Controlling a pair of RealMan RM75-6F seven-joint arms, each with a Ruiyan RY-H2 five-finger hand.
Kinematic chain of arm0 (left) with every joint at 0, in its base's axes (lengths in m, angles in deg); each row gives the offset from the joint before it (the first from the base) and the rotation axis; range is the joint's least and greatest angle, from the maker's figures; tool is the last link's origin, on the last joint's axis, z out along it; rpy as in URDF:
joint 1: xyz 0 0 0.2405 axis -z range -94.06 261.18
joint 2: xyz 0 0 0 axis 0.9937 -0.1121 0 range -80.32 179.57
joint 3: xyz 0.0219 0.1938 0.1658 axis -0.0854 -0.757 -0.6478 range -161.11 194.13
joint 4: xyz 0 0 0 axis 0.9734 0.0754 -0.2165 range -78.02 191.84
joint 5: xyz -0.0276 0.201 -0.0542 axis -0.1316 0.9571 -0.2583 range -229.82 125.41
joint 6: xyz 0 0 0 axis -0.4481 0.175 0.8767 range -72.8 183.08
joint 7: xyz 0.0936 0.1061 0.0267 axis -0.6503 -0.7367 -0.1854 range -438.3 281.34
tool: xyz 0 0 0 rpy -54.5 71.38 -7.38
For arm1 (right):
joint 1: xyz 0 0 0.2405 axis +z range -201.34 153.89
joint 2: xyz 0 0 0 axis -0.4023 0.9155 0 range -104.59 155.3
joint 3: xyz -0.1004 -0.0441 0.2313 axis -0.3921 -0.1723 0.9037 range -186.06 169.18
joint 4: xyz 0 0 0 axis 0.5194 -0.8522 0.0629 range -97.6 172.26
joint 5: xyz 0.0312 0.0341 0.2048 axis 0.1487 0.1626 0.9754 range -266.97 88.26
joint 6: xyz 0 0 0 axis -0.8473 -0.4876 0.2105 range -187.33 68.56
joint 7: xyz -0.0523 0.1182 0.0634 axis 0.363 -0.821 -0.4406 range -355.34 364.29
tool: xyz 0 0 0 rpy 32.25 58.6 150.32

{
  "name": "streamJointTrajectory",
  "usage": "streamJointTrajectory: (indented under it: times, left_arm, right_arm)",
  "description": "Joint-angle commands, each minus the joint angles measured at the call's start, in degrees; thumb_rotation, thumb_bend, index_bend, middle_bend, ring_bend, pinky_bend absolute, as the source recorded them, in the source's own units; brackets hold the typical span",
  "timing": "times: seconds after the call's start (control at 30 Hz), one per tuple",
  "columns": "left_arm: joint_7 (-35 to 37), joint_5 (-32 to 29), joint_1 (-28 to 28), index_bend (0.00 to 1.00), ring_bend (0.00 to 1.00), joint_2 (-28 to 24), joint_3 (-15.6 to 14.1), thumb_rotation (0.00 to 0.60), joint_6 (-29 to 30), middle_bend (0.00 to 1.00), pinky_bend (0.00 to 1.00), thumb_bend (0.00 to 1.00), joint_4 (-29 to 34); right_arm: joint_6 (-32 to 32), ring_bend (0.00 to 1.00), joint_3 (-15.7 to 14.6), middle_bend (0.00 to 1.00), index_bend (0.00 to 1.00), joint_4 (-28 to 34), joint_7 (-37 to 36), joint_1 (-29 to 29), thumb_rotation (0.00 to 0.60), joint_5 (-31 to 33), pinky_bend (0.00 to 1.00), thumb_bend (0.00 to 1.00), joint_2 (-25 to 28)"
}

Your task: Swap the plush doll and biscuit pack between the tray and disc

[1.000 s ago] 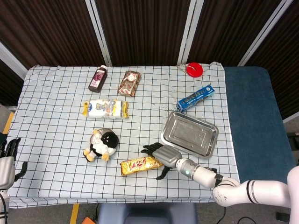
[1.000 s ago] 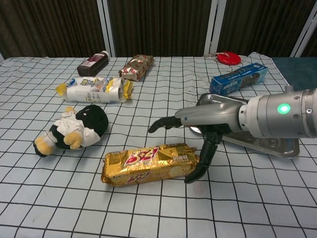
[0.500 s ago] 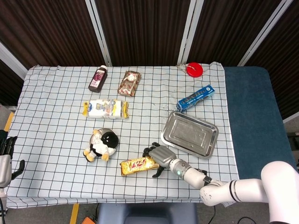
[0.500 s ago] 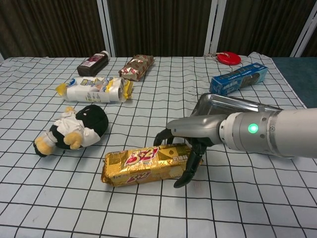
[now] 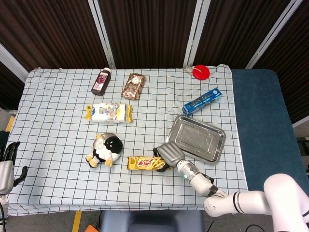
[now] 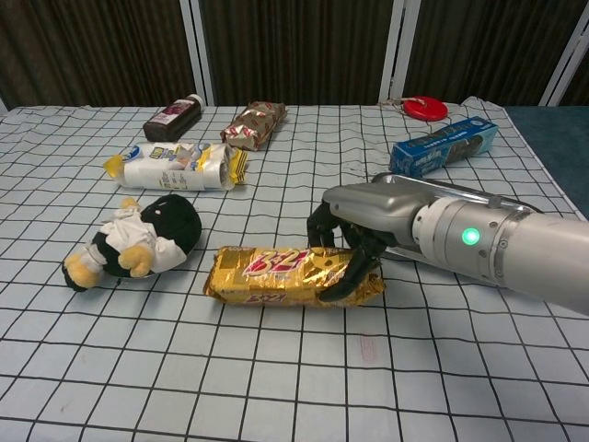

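Observation:
The gold biscuit pack (image 5: 144, 163) (image 6: 276, 274) lies near the table's front edge, and my right hand (image 5: 167, 154) (image 6: 361, 239) grips its right end with fingers curled around it. The plush doll (image 5: 105, 150) (image 6: 138, 241), black and white with tan feet, lies on the small disc (image 5: 102, 137), which it mostly hides. The metal tray (image 5: 197, 138) (image 6: 479, 195) sits just behind and to the right of my right hand, with nothing in it. My left hand (image 5: 7, 164) hangs off the table's left edge, fingers apart, holding nothing.
Behind the doll lies a white and blue snack bag (image 5: 109, 112) (image 6: 175, 166). Further back are a dark bottle (image 5: 101, 81), a brown wrapped pack (image 5: 133, 85), a blue box (image 5: 202, 101) (image 6: 444, 145) and a red round item (image 5: 201, 72).
My right hand closed around the biscuit pack's right end. The pack shifted back and turned, and now lies closer to the doll and tray.

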Motion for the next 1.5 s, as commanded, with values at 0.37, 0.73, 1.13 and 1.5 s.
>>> streamJointTrajectory:
  times: [0.37, 0.73, 1.13, 1.5]
  left_arm:
    - [-0.41, 1.14, -0.22, 0.07, 0.03, 0.20, -0.33, 0.600, -0.24, 0.10, 0.15, 0.43, 0.31]
    - [-0.81, 1.93, -0.14, 0.07, 0.03, 0.53, -0.62, 0.600, -0.88, 0.10, 0.15, 0.43, 0.47]
    - [-0.89, 2.45, -0.06, 0.07, 0.03, 0.68, -0.78, 0.600, -1.47, 0.10, 0.15, 0.43, 0.51]
    - [-0.98, 2.75, -0.13, 0.07, 0.03, 0.81, -0.90, 0.600, -1.69, 0.10, 0.15, 0.43, 0.57]
  right_arm:
    - [8.18, 0.78, 3.07, 0.67, 0.93, 3.66, -1.08, -6.12, 0.600, -3.14, 0.63, 0.31, 7.44]
    - [6.76, 0.78, 3.53, 0.67, 0.93, 0.00, -5.90, -11.71, 0.600, 1.11, 0.63, 0.32, 12.94]
    - [4.12, 0.40, 2.52, 0.43, 0.61, 0.96, -4.65, -14.24, 0.600, 1.74, 0.43, 0.32, 17.02]
    - [2.91, 0.00, 1.08, 0.01, 0.04, 8.94, -5.52, -16.27, 0.600, -1.85, 0.11, 0.19, 23.82]
